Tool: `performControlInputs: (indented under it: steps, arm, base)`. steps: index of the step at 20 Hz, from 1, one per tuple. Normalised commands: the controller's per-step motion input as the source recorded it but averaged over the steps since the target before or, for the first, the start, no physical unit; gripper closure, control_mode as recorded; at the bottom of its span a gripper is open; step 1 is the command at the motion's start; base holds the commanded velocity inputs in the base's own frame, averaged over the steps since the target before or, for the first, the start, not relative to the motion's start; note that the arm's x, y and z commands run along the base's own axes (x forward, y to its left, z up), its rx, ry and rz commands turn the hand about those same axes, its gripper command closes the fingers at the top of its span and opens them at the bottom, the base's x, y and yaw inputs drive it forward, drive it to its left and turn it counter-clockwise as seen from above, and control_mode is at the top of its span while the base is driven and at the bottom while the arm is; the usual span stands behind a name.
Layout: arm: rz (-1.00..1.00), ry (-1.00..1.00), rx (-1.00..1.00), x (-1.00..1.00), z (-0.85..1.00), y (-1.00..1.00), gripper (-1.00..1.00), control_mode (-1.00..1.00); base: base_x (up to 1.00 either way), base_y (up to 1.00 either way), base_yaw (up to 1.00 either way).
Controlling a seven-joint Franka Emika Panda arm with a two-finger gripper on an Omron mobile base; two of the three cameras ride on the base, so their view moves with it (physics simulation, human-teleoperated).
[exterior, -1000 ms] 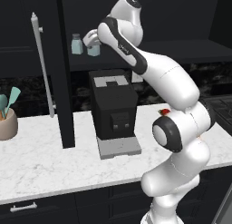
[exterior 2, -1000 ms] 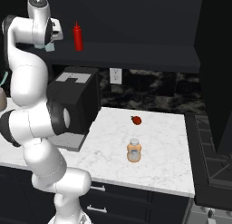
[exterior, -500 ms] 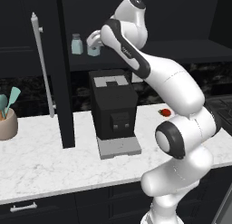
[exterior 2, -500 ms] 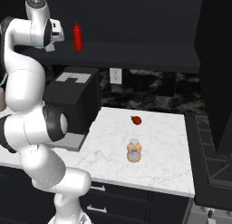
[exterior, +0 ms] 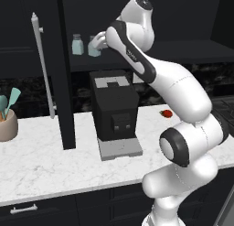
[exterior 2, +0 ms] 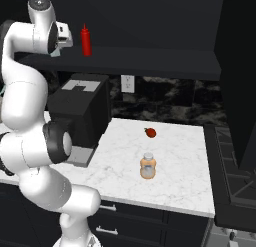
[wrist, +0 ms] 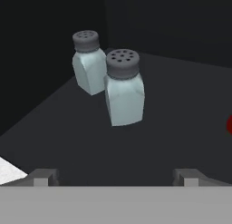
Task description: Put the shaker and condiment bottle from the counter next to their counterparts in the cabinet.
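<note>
The shaker (wrist: 124,87) sits upright on the cabinet (exterior: 137,60) shelf, right in front of the end effector (wrist: 115,177), cap up, long axis vertical. Its twin, the second shaker (wrist: 89,62), is just beside it, a bit further from the end effector. The end effector is spread wide, holding nothing, both tips clear of the glass. The red squeeze bottle (exterior 2: 86,40) stands off to one side on the same shelf. Risk from here: a sloppy pull-out could clip the near shaker and knock it into its twin. The condiment bottle (exterior 2: 147,166) is well below on the tabletop (exterior 2: 175,176), upright too, so that half looks undone.
</note>
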Motion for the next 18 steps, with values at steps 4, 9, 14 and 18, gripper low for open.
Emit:
performControlInputs:
  steps: [4,9,14,18]
  arm:
    - [-0.01,0.00,0.00,-0.15,0.00,-0.14,-1.00,-1.00]
    - [0.00,0.00,0.00,-0.16,0.00,-0.14,-1.00,-1.00]
    - [0.00,0.00,0.00,-0.17,0.00,-0.16,-1.00,-1.00]
    - [-0.01,0.00,0.00,-0.21,0.00,-0.18,-1.00,-1.00]
  base:
    - [0.00,0.00,0.00]
    - [0.00,0.00,0.00]
    - [0.00,0.00,0.00]
    - [0.00,0.00,0.00]
